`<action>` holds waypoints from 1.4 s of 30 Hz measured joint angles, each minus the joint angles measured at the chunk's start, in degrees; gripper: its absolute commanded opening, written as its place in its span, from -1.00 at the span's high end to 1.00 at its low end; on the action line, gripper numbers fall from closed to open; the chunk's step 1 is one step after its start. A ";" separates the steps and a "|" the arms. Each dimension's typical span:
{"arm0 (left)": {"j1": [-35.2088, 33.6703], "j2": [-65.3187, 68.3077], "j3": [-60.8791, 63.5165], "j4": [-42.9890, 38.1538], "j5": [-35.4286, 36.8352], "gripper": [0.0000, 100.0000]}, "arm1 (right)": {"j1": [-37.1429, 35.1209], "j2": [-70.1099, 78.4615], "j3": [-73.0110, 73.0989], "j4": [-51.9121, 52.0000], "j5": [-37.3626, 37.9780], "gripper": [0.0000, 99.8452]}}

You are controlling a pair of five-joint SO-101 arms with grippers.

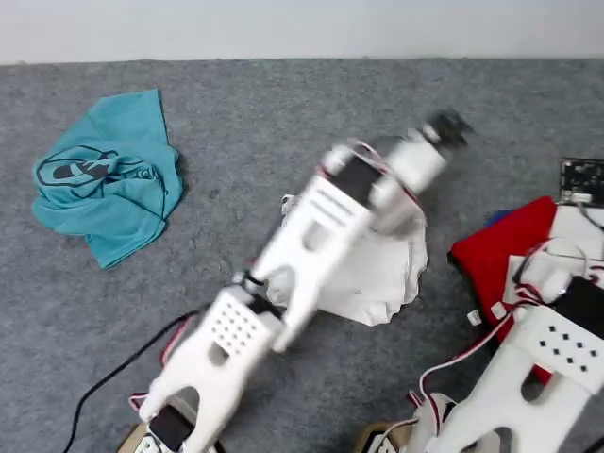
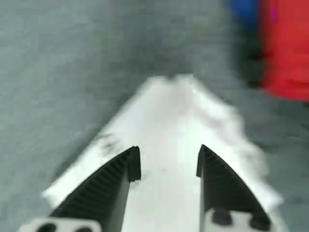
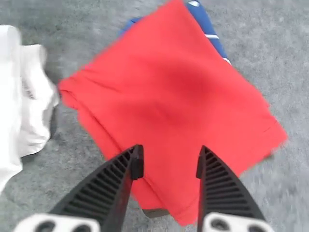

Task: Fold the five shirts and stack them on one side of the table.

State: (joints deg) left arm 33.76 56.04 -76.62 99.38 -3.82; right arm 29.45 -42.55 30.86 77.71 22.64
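A white shirt (image 1: 382, 274) lies crumpled mid-table, partly under the left arm (image 1: 302, 255), which stretches across it. My left gripper (image 2: 166, 164) hangs open over the white shirt (image 2: 174, 135), holding nothing. At the right side sits a folded red shirt (image 1: 500, 250) on top of a blue one (image 3: 207, 29). My right gripper (image 3: 166, 164) stands open just above the red shirt (image 3: 169, 106), with nothing between its fingers. A teal shirt (image 1: 109, 175) lies unfolded at the far left.
The table (image 1: 245, 123) is covered in grey carpet. A black cable (image 1: 118, 373) runs along the front left near the left arm's base. A small circuit board (image 1: 582, 179) sits at the right edge. The right arm (image 1: 552, 354) stands at the front right.
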 measured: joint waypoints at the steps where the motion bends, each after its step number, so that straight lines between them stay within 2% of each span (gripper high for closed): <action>1: -2.55 0.00 0.00 0.00 0.00 0.61 | -1.49 0.00 0.00 0.00 0.00 0.62; 5: -11.96 -0.09 2.55 0.00 0.00 0.61 | -9.32 0.00 0.00 0.00 -0.09 0.62; 8: -16.53 -0.09 6.51 0.00 0.00 0.61 | -18.46 0.62 0.00 -1.05 -0.09 0.62; 13: -18.64 -0.09 13.89 0.00 0.00 0.62 | -35.52 6.95 0.00 -5.19 0.00 0.62; 17: -19.78 -0.09 17.14 0.00 0.00 0.62 | -42.20 16.00 0.00 -9.58 0.00 0.62; 24: -21.71 -0.09 17.58 0.00 0.00 0.62 | -47.21 23.65 0.00 -10.90 -1.76 0.63; 28: -21.89 -0.09 17.58 0.00 0.00 0.62 | -46.86 23.65 0.00 -9.05 -1.76 0.75; 31: -21.89 -0.09 17.58 0.00 0.00 0.62 | -46.59 20.31 0.00 -8.44 -1.76 0.84; 34: -21.89 -0.09 17.58 0.00 0.00 0.62 | -46.42 15.82 0.79 -8.26 -1.76 0.85; 39: -21.71 -0.09 17.58 0.00 0.00 0.62 | -49.32 13.36 8.44 -8.97 0.09 0.85; 42: -21.01 -0.70 17.58 0.00 0.00 0.62 | -49.23 13.19 15.56 -13.36 0.88 0.85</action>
State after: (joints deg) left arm 12.75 55.34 -59.03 99.38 -3.82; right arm -19.78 -29.36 46.42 64.35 23.52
